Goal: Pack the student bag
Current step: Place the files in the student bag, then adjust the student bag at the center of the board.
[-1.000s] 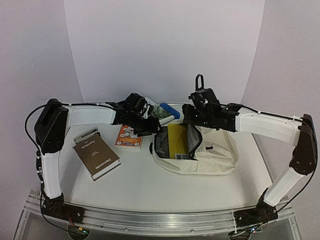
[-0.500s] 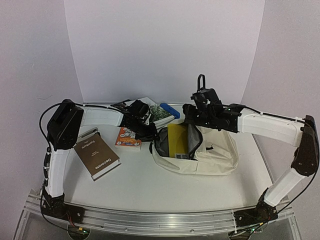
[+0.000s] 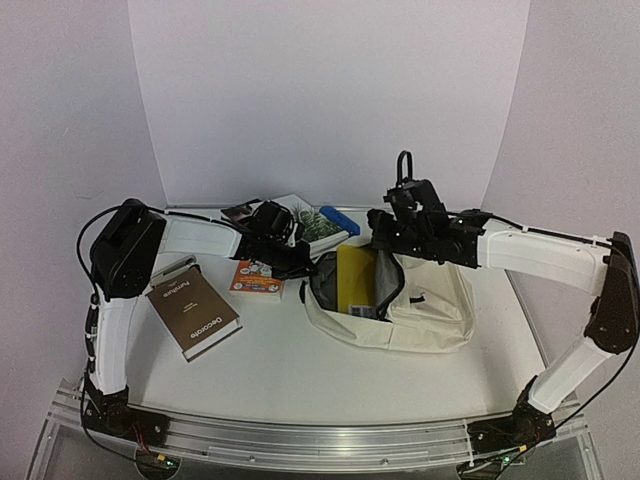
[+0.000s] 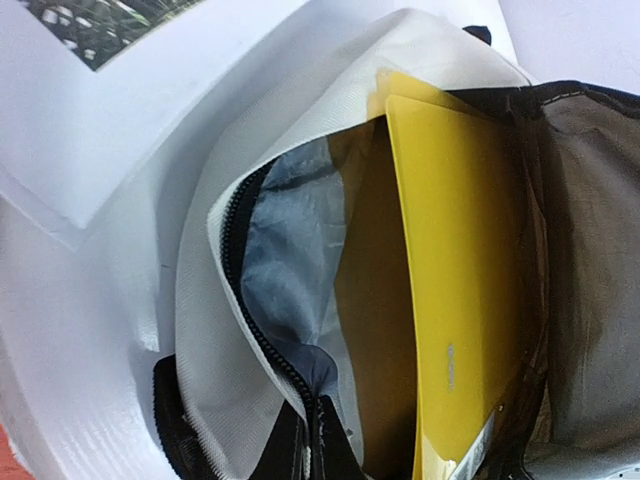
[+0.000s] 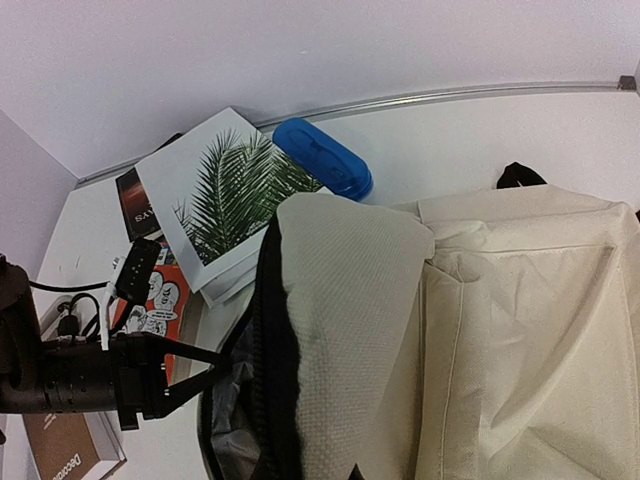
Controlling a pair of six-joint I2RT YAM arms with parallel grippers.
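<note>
A yellow folder (image 4: 450,300) partly blocks the mouth of the student bag (image 3: 440,305).

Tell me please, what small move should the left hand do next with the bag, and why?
Probably draw the left hand a little to the left, away from the right hand. Both hands grip the rim of the student bag, and its mouth looks narrow around the yellow folder; a wider mouth would admit the brown book more easily.

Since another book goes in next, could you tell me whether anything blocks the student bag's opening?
Only partly: a yellow folder stands in the mouth of the student bag. The grey-lined gap between it and the left gripper looks free; the right gripper pinches the far rim.
</note>
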